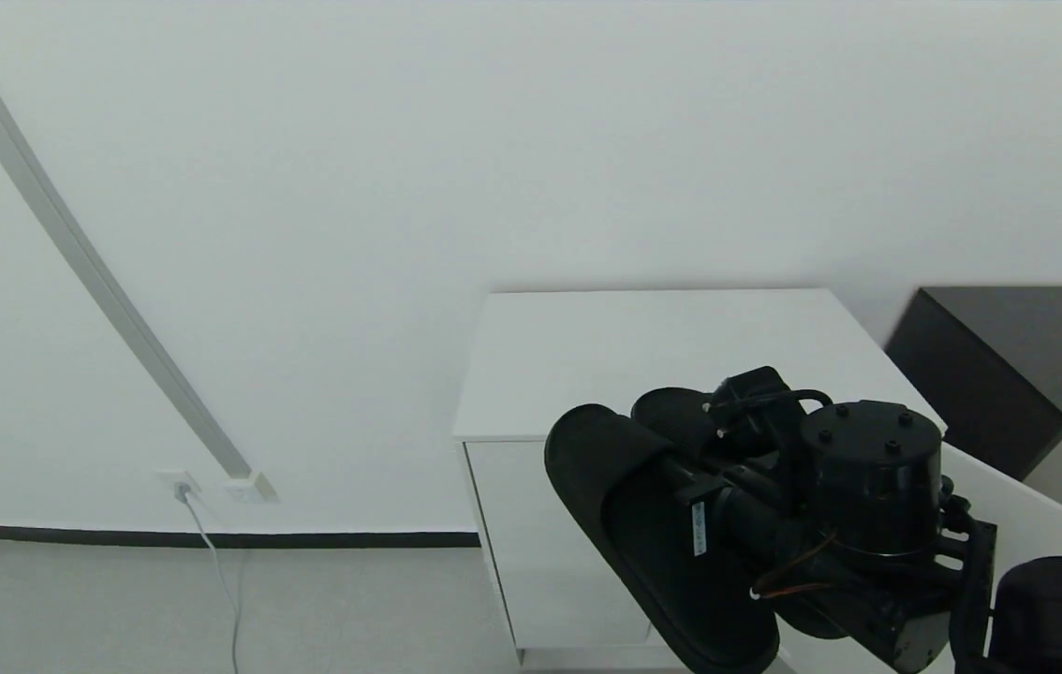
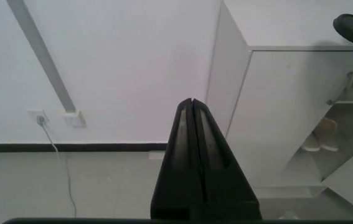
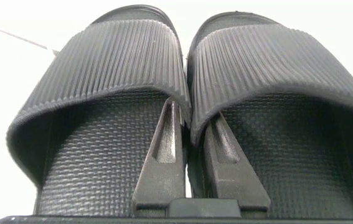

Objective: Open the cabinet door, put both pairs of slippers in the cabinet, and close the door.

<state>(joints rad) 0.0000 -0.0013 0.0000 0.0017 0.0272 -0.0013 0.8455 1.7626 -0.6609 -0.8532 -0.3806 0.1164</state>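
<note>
Both black slippers [image 1: 653, 505] are pinched side by side in my right gripper [image 3: 193, 134], just off the cabinet [image 1: 643, 346] front, toes toward it; the opening [image 2: 350, 118] sits lower. Left gripper [image 2: 192, 112] is closed, empty.

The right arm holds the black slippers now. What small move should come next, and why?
Probably lower the right gripper toward the opening. It is shut on the black slippers, held up near the cabinet top, and the door stands open, with a light pair already on a shelf.
</note>
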